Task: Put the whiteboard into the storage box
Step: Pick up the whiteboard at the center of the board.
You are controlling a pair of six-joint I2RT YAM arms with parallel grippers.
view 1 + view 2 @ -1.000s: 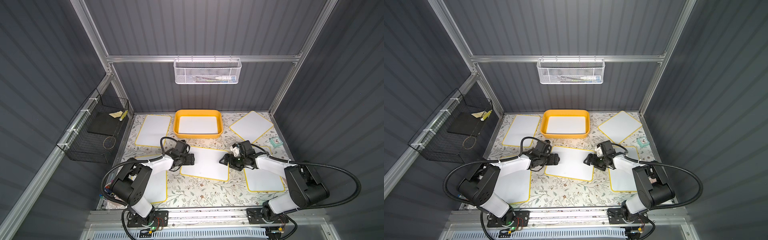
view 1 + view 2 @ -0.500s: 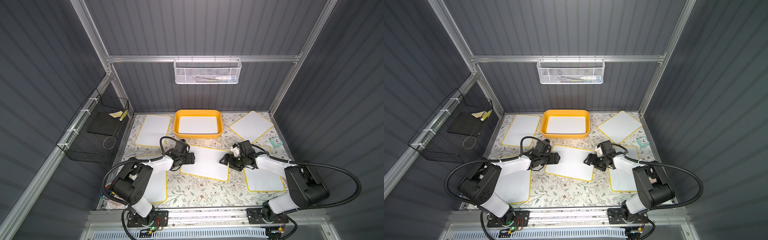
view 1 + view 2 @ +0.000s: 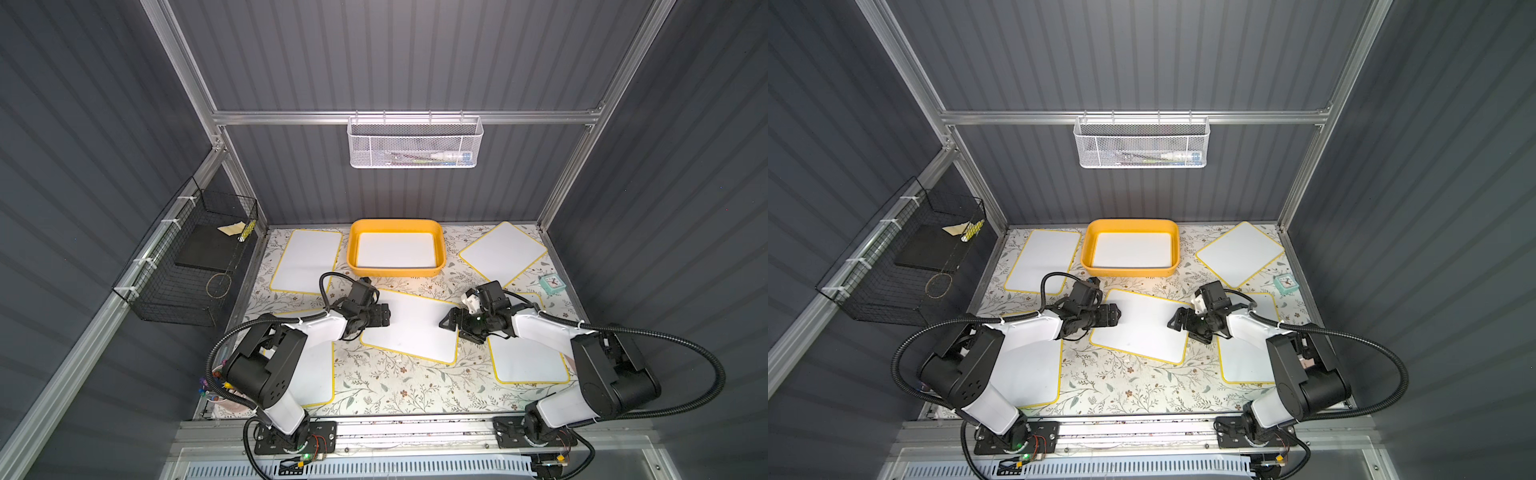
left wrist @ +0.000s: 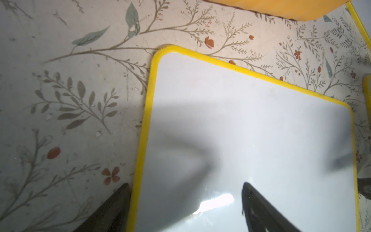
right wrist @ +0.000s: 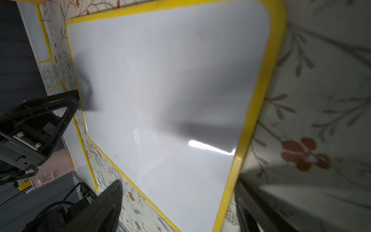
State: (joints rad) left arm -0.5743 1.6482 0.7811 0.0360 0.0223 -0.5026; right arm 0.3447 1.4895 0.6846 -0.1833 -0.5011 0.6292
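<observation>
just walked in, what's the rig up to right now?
Both arms are at the middle whiteboard, which lies flat on the table. The left gripper and right gripper sit at its opposite short ends, jaws open, nothing gripped yet. The yellow storage box at the back already has one white board in it. Four other boards lie around.

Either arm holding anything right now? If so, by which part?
Nothing is held. The left gripper and right gripper sit at opposite ends of the middle whiteboard, jaws open. The board lies flat on the table.
</observation>
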